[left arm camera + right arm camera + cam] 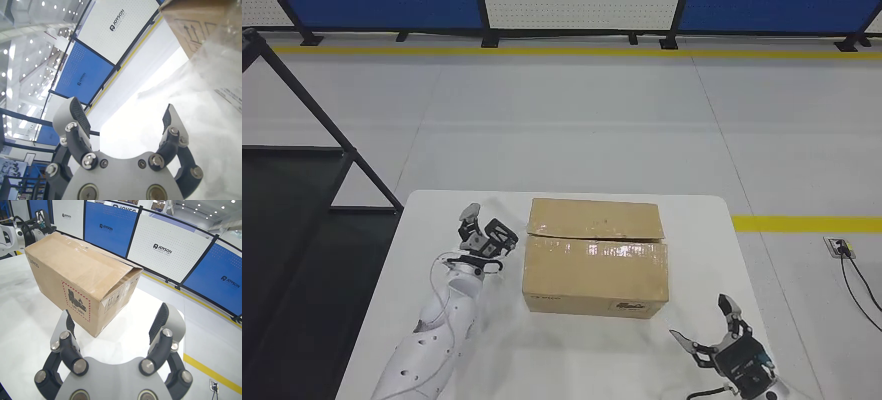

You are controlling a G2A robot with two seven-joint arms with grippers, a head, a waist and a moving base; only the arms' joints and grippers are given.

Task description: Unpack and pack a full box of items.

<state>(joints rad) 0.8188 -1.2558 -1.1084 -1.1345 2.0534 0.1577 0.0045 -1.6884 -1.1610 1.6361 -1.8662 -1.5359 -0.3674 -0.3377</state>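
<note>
Two grippers, both mine, flank a cardboard box (595,258) standing closed at the middle of the white table (697,250). My left gripper (485,224), fingers spread and empty, sits just beside the box's left end. My right gripper (702,322), likewise spread and empty, hovers off its near right corner.

White table (700,300) on a pale floor. Blue and white panels (170,262) behind, with a yellow floor line (807,223) alongside. Black metal frame (322,117) off to one side.
</note>
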